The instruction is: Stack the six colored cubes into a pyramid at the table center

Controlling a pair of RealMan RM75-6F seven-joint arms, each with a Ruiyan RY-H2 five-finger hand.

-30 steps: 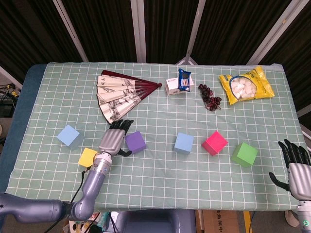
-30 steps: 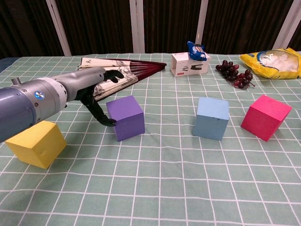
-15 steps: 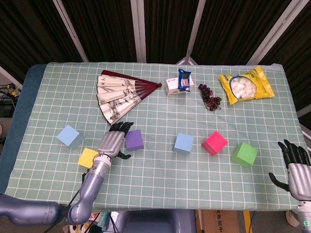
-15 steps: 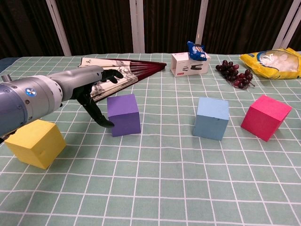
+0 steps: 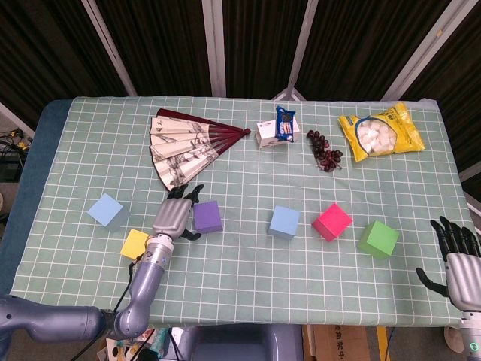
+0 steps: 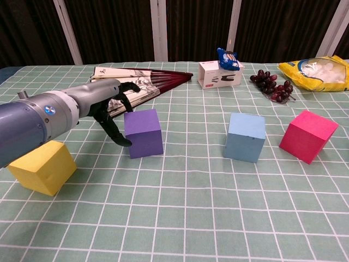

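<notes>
While my left hand (image 5: 173,216) rests against the purple cube's (image 5: 208,216) left side, fingers spread and gripping nothing, the cube sits on the checked cloth (image 5: 248,256) just right of it; my right hand (image 5: 457,259) hangs open above the table's front right corner.

Along the far side, left to right: an open fan (image 5: 189,146), a small box (image 5: 275,132), grapes (image 5: 324,150), a yellow snack bag (image 5: 379,132).
</notes>
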